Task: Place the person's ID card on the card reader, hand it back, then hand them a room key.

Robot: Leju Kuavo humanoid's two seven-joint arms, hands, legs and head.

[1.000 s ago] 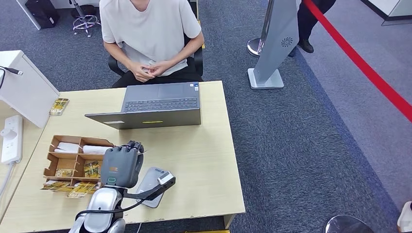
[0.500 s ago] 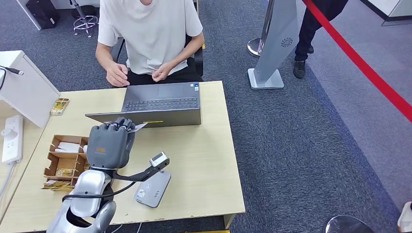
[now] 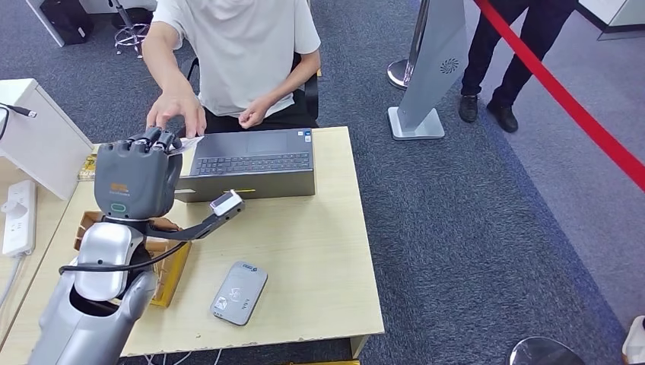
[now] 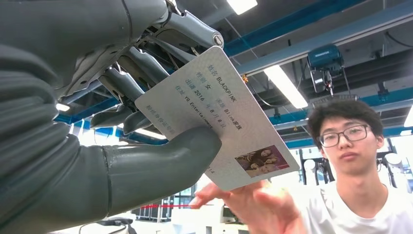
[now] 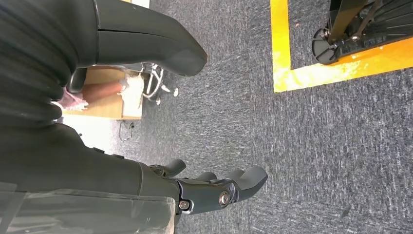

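My left hand (image 3: 138, 177) is raised over the table's far left and pinches the white ID card (image 3: 186, 145) between thumb and fingers. In the left wrist view the ID card (image 4: 219, 119) sits under my thumb (image 4: 160, 165), its printed face and photo showing. The person's hand (image 3: 176, 112) reaches over the card's far end and a hand (image 4: 248, 202) lies just under it there; touching or not, I cannot tell. The grey card reader (image 3: 239, 293) lies bare near the table's front edge. My right hand (image 5: 214, 187) hangs over the carpet with its fingers apart, holding nothing.
A grey laptop (image 3: 247, 163) stands open at the table's far middle. A cardboard organiser (image 3: 169, 270) with gold packets sits at the left, partly behind my arm. A white box (image 3: 38, 137) and power strip (image 3: 17, 217) lie further left. A red barrier tape (image 3: 563, 95) crosses the carpet.
My left hand has lifted the ID card off the reader and carried it up and away toward the person. The person's hand has come forward to meet it.
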